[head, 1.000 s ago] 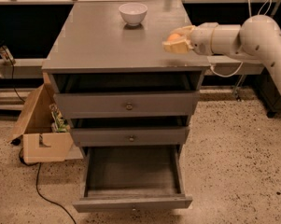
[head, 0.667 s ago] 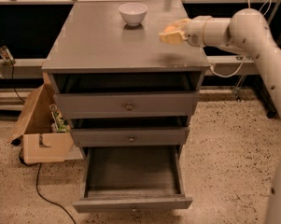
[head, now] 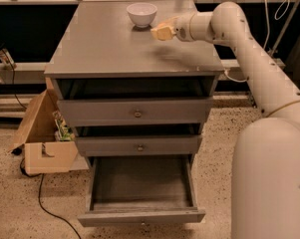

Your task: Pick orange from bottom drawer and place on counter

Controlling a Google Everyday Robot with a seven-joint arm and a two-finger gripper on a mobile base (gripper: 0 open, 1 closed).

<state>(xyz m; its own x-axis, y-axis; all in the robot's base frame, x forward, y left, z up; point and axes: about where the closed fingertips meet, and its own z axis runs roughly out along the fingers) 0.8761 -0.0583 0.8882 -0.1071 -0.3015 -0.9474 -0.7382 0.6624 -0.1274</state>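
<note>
While tool (head: 159, 33) hovers over counter (head: 104, 49) beside bowl (head: 141, 14), bottom drawer (head: 139, 216) open.

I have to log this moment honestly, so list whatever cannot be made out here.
- The orange: only a sliver shows between the gripper's fingers. The bottom drawer shows a bare floor, and the gripper, above the counter beside the white bowl, hides the rest.
- Upper drawers: their open gaps lie in shadow.
- Cardboard box: contents mostly hidden by its walls.
- Robot arm: cut off by the right and bottom edges.
</note>
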